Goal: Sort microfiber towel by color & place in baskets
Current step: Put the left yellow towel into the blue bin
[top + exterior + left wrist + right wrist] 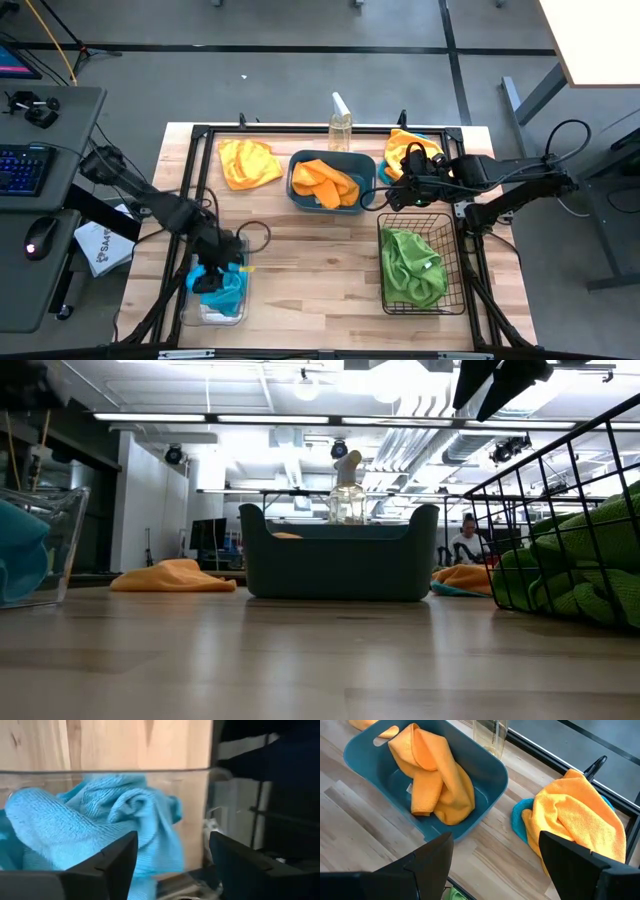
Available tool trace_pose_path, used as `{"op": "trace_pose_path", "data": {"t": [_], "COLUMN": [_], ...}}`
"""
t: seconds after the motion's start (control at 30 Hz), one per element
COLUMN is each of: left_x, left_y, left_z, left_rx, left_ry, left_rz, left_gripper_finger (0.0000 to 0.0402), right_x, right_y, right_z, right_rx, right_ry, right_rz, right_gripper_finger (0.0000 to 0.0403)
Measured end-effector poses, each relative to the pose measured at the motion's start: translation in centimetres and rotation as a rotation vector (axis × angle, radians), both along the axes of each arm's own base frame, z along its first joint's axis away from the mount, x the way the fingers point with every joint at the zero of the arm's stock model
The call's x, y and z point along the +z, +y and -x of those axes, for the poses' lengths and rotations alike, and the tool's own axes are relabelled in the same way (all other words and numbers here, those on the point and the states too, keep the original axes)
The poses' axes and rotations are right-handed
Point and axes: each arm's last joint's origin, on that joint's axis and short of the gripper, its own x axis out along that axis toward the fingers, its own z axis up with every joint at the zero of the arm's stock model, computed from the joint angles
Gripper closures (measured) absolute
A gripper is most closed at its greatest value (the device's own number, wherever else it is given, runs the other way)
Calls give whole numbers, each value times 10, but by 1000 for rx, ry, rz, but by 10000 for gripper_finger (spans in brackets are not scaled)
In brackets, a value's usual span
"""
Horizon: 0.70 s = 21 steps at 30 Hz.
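Observation:
My left gripper (pixel 213 275) hangs open over the clear bin (pixel 238 300) at the table's near left. A sky blue towel (pixel 100 830) lies crumpled inside the bin, below and between the fingers (pixel 172 840). My right gripper (pixel 385 195) is open above bare table (pixel 495 840), between the teal tub (pixel 490 775) and a towel heap. The tub holds an orange towel (pixel 432 775). In the heap an orange towel (pixel 580 820) lies on top of a blue one (pixel 520 820). Another orange towel (pixel 248 162) lies flat at the far left. A green towel fills most of the black wire basket (pixel 455 300).
A pale spray bottle (pixel 340 125) stands at the far edge behind the tub. A black frame (pixel 300 130) runs round the table. The wood between the bin and the wire basket (pixel 310 270) is bare. A desk with a keyboard (pixel 25 165) stands to the left.

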Motion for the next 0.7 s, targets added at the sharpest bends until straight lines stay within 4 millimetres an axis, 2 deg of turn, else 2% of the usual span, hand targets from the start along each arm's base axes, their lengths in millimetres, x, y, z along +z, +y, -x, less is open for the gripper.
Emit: {"op": "trace_pose_path", "data": {"t": [0.13,0.27,0.37,0.43,0.53,0.7], "left_x": [27,50,58,49,21,-35], "left_y": [16,48,80,106,152,231], "left_z": [0,-6,-16,-22,-25,-6], "left_rx": [43,174,279,321,401,756], "left_ry": [-62,-172,-250,-226,-144,13], "left_rz": [15,-197,-329,-395,-516,-556], "left_gripper_finger": [152,152,152,153,153,153], "right_x": [0,0,1,1,2,2], "right_y": [0,0,0,1,1,1], "right_z": [0,0,-2,-3,-5,-6], "right_rx": [0,-4,-2,2,4,-8], "right_ry": [0,-4,-23,-40,-60,-73], "right_rz": [0,-4,-10,-21,-32,-28], "right_gripper_finger": [112,111,112,112,112,112]}}
